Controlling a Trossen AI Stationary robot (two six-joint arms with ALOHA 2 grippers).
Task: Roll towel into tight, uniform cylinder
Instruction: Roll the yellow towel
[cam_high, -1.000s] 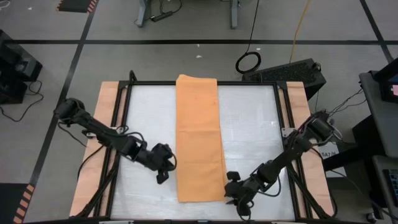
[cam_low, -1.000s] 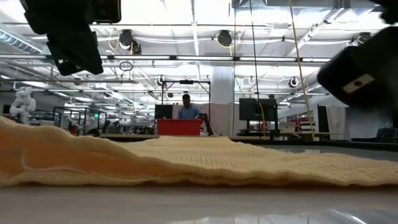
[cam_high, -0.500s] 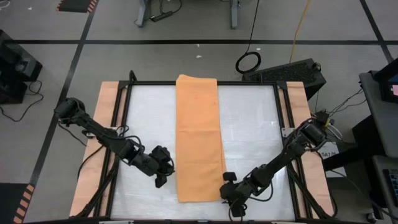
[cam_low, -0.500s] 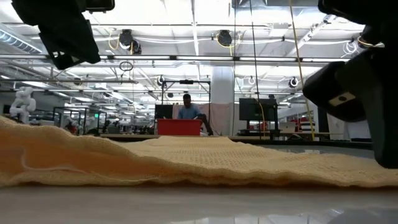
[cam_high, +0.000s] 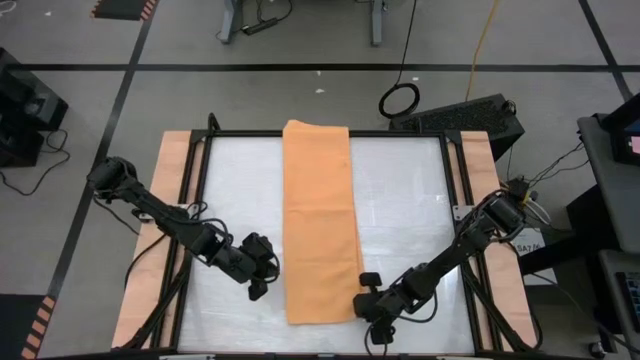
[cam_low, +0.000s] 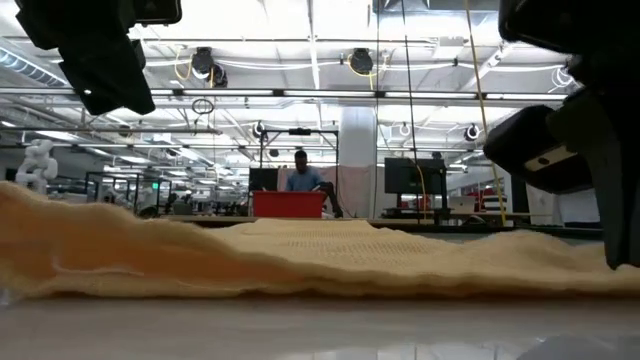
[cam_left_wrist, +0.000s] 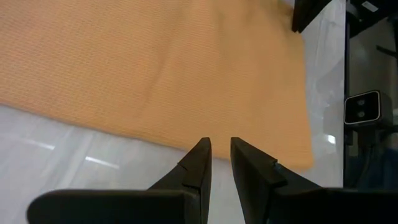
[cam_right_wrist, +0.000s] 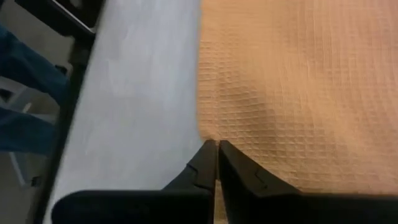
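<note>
Towel (cam_high: 320, 220) lies flat as a long strip down the table's middle; left gripper (cam_high: 262, 282) and right gripper (cam_high: 366, 300) flank its near end. Low view hides both fingertips. Left wrist: fingers slightly apart, empty. Right wrist: fingers (cam_right_wrist: 204, 167) pressed together at the towel's corner; grip unclear, so it may slip and roll unevenly.

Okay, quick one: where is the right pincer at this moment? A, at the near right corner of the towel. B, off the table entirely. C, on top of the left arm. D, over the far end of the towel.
A: the right pincer is shut at the towel corner nearest its side.
</note>
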